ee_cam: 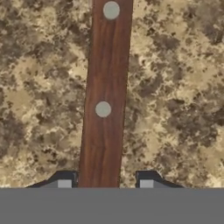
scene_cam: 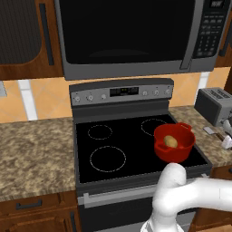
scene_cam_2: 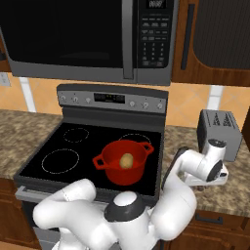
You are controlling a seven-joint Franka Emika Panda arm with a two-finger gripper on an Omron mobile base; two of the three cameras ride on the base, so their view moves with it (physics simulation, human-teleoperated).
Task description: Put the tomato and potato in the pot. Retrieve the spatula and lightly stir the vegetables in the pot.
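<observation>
The pot (scene_cam: 175, 143) stands on the black glass cooktop (scene_cam: 113, 145) at the right of the left base view, over the front right burner area, with its two loop handles at the rim. In the right base view the pot (scene_cam_2: 124, 162) sits at the centre of the frame. The potato (scene_cam: 170, 142) lies inside the pot, resting on the bottom, and appears as a tan oval at the middle of the pot mouth (scene_cam_2: 127, 160). The spatula (ee_cam: 105, 96) lies flat on the speckled granite counter (ee_cam: 175, 96); its brown wooden handle runs from the top edge of the hand view down to the bottom centre and carries two pale round rivets. The gripper (ee_cam: 105, 183) is positioned directly over the handle, with one dark finger tip (ee_cam: 64, 181) on the left of the handle and the other on the right. The left tip stands close against the handle edge, the right tip clear of it with a gap; the jaws are partly closed around it, and whether the left pad actually presses the wood cannot be determined. In the right base view the arm reaches to the right of the frame, with the hand lowered over the counter in front of the toaster (scene_cam_2: 219, 131).
</observation>
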